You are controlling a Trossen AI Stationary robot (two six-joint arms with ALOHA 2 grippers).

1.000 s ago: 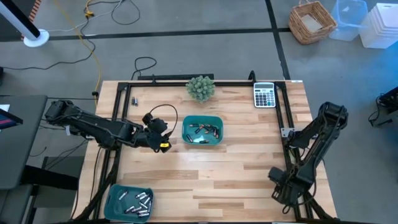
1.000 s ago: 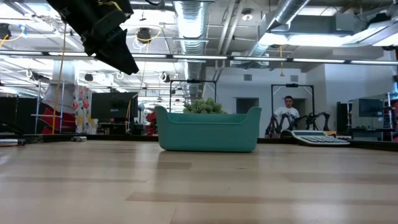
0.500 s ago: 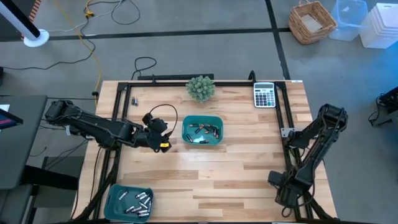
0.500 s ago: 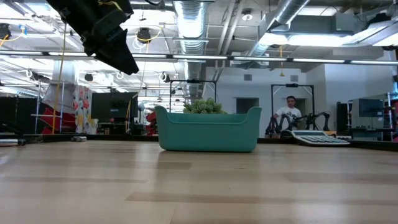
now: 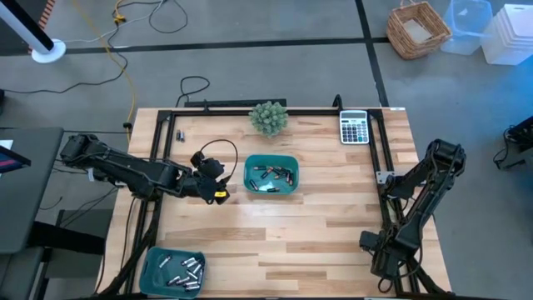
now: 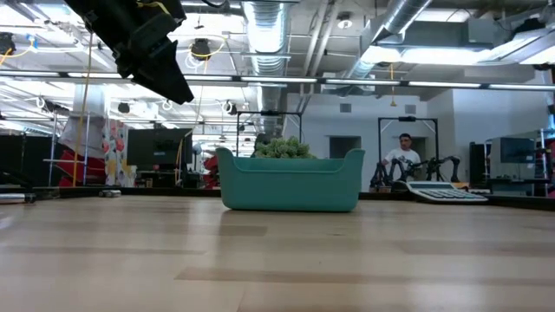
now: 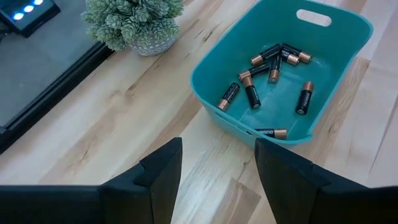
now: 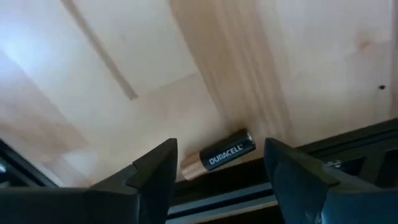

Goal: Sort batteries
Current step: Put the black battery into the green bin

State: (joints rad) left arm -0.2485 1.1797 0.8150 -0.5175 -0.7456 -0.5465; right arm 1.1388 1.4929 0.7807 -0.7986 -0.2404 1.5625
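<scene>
From above, the left gripper [image 5: 223, 193] hangs beside the teal tray [image 5: 271, 175] of batteries [image 5: 265, 173]; the right gripper [image 5: 372, 247] is near the table's right edge. Left wrist: empty fingers [image 7: 163, 171] apart. Right wrist: fingers [image 8: 158, 171] apart over a black-and-copper battery [image 8: 217, 155] lying slantwise against the table's black rail, untouched.

Wooden table [image 5: 316, 225] with black frame rail [image 5: 250, 110] along far edge. Small potted plant [image 5: 269, 117] at far middle, grey calculator [image 5: 354, 127] at far right corner. Off table: wicker basket [image 5: 418, 29], clear plastic bins [image 5: 491, 29], yellow cable [image 5: 125, 67] on floor. Low view: person [image 6: 401, 159] standing far back in room.
</scene>
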